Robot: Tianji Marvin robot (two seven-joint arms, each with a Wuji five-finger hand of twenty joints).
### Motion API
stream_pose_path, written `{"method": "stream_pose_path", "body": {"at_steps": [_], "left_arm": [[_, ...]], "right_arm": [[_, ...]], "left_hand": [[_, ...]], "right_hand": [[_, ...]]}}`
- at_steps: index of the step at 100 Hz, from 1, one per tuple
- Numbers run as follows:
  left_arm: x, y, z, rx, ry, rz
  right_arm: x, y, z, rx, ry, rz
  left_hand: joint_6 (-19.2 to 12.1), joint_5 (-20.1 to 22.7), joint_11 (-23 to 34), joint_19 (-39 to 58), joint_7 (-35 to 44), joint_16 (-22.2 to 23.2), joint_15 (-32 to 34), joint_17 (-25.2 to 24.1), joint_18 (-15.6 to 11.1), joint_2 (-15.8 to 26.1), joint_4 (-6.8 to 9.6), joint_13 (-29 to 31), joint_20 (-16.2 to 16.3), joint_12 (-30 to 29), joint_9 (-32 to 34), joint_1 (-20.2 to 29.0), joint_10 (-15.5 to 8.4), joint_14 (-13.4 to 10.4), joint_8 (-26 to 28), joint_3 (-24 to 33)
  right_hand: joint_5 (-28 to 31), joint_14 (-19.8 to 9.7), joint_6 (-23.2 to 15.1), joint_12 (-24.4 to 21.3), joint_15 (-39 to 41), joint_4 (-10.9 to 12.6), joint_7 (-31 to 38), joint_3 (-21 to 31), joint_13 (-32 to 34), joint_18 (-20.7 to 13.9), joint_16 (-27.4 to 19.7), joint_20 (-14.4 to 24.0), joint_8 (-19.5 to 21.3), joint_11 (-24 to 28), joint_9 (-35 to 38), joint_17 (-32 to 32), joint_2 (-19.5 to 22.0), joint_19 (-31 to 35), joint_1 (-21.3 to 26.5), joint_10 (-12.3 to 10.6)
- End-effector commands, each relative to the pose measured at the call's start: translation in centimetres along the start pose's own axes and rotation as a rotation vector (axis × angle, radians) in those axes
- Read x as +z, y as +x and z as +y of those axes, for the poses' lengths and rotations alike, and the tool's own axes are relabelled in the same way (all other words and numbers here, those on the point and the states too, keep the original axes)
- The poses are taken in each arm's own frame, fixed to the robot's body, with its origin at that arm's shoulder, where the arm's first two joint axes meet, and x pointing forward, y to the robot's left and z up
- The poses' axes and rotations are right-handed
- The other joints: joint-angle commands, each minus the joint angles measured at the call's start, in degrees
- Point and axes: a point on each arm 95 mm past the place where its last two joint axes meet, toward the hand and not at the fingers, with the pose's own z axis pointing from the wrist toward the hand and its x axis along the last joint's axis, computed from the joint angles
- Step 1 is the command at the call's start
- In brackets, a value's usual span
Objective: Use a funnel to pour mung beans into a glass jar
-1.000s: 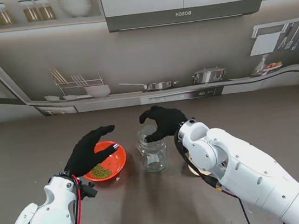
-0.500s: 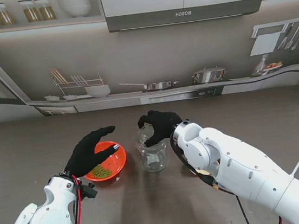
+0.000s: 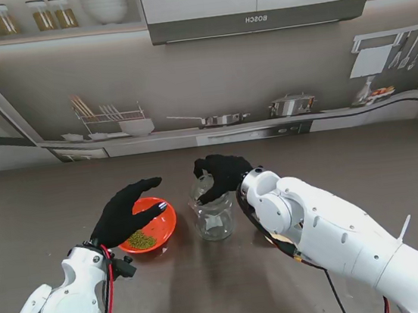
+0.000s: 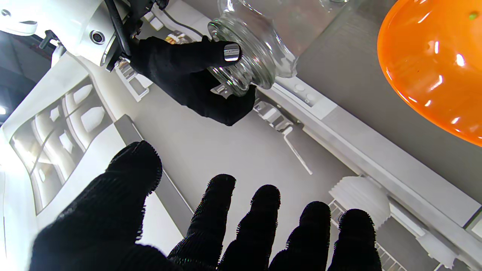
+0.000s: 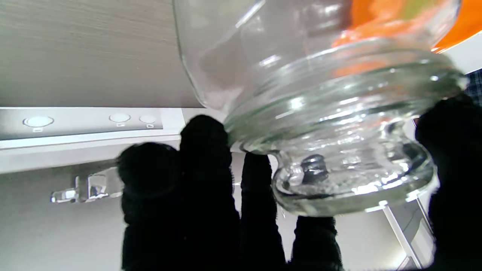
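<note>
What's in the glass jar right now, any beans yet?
Empty. The glass jar stands upright and shows clear through, with no green in it; the mung beans lie in the orange bowl beside it.

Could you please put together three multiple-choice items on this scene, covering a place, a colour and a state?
1. Where does the clear glass jar stand relative to the bowl of green mung beans?
A. To its left
B. To its right
C. Inside it

2. What colour is that round bowl?
A. Orange
B. Blue
C. White

3. What is the black-gloved left hand doing?
A. Gripping the jar
B. Pinching beans
C. Hovering open over the bowl

Answers: B, the stand view shows the jar right of the bowl; A, its rim is orange; C, its fingers are spread, holding nothing.
</note>
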Motion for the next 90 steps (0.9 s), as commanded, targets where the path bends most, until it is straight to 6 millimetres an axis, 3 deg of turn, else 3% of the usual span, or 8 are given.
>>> {"method": "stream_pose_path", "body": {"at_steps": [1, 6, 17, 31, 56, 90], "left_arm": [[-0.1, 0.2, 0.1, -0.007, -0.017, 0.001], [-0.1, 0.2, 0.1, -0.007, -0.019, 0.001], [-0.1, 0.2, 0.1, -0.007, -0.022, 0.001], [-0.1, 0.2, 0.1, -0.008, -0.024, -0.001], [0.0, 0.2, 0.2, -0.009, -0.028, -0.004], [-0.1, 0.2, 0.1, -0.01, -0.028, -0.007]], "right_arm": [[-0.5, 0.1, -2.7, 0.018, 0.067, 0.001], [-0.5, 0.0, -2.9, 0.032, 0.068, 0.0], [-0.7, -0.3, -3.5, 0.051, 0.066, 0.001], [-0.8, -0.5, -4.1, 0.082, 0.063, 0.003], [-0.7, -0.1, -3.3, 0.127, 0.033, 0.015], [-0.6, 1.2, -0.1, 0.168, -0.057, 0.021]], "left_hand": [[0.1, 0.6, -0.1, 0.0, -0.2, -0.3, -0.4, -0.1, -0.1, 2.3, 0.64, 0.2, 0.7, 0.5, 0.8, -0.1, 0.0, 0.2, -0.2, -1.6], [0.2, 0.5, -0.1, 0.0, -0.2, -0.3, -0.4, -0.1, -0.2, 2.4, 0.65, 0.1, 0.7, 0.5, 0.8, -0.1, 0.0, 0.1, -0.2, -1.6], [0.1, 0.8, -0.1, 0.0, -0.1, -0.3, -0.4, 0.0, -0.2, 2.4, 0.64, 0.2, 0.8, 0.5, 0.8, -0.1, 0.0, 0.1, -0.2, -1.7], [0.2, 0.5, -0.1, 0.0, -0.2, -0.3, -0.4, -0.1, -0.3, 2.4, 0.64, 0.2, 0.8, 0.5, 0.8, -0.1, 0.0, 0.1, -0.2, -1.8], [0.1, 0.7, -0.2, 0.0, -0.2, -0.3, -0.5, -0.1, -0.2, 2.5, 0.66, 0.1, 0.8, 0.5, 0.7, 0.0, 0.0, 0.1, -0.2, -2.0], [0.2, 0.7, -0.2, 0.0, -0.2, -0.3, -0.4, -0.1, -0.3, 2.7, 0.69, 0.2, 0.8, 0.5, 0.7, 0.1, 0.1, 0.0, -0.2, -2.2]], "right_hand": [[0.4, -13.4, 0.9, 3.6, 7.5, -0.5, 2.8, 33.0, 7.3, -4.7, 2.7, 0.5, 2.2, 9.0, 6.0, 3.4, -2.9, 3.7, 10.9, -4.1], [1.4, -14.0, 1.6, 3.8, 8.7, -2.7, 4.0, 33.4, 9.1, -5.4, 3.1, 0.5, 2.3, 9.7, 7.1, 5.2, -4.4, 4.3, 13.3, -3.8], [3.6, -15.6, 3.0, 3.9, 9.5, -7.0, 10.4, 33.2, 12.9, -6.2, 3.6, -0.2, -7.1, 11.8, 10.3, 8.5, -6.4, 4.3, 19.1, -3.6], [6.8, -16.8, 7.2, 5.1, 9.1, -9.3, 17.7, 30.6, 17.3, -7.2, 4.5, -0.6, -13.2, 13.2, 14.3, 11.8, -2.8, 4.2, 21.3, -2.5], [6.3, -19.9, 13.5, 9.0, 12.6, -10.5, 22.2, 29.0, 17.5, -10.9, 8.2, 0.3, -14.4, 15.4, 14.3, 12.7, 1.1, 6.5, 24.1, -0.4], [5.7, -19.3, 14.4, 9.5, 13.0, -10.5, 22.2, 28.9, 17.5, -10.9, 8.9, 0.2, -12.9, 15.6, 14.4, 12.6, 1.6, 6.6, 24.1, -0.4]]}}
